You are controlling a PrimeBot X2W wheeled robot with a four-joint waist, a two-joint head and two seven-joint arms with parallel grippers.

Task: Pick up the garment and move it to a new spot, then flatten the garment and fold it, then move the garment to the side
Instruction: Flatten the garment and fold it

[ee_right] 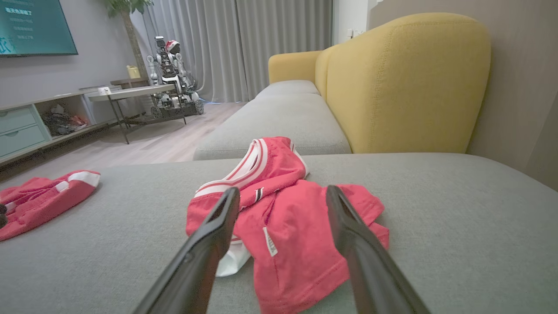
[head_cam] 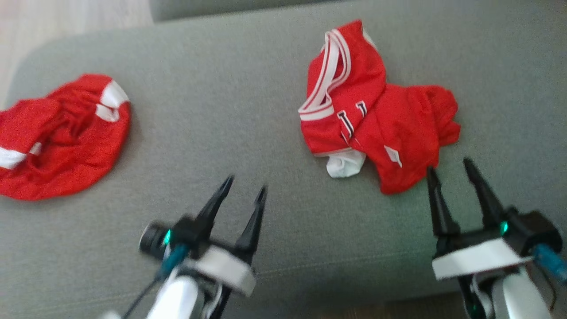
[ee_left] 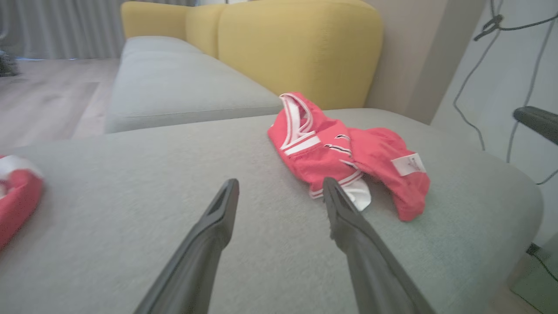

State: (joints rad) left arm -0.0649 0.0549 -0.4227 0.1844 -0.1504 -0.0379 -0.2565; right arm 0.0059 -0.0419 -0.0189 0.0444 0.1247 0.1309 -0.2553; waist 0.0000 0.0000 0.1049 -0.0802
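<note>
Two empty pincers, left gripper [head_cam: 243, 188] and right gripper [head_cam: 447, 170], are hovering spread over the sofa [head_cam: 248, 88], the crumpled jersey [head_cam: 381, 124] lying just beyond the right one; risk: pinching bunched layers together, or mistaking the second heap [head_cam: 62, 137] for it.

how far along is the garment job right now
Done: nothing visible; the crumpled red jersey with white trim lies unfolded on the grey fabric cushion. In hand: the right gripper, open, points at its near edge; the left gripper is open and empty. Left: pick up, move, flatten, fold, set aside.
</note>
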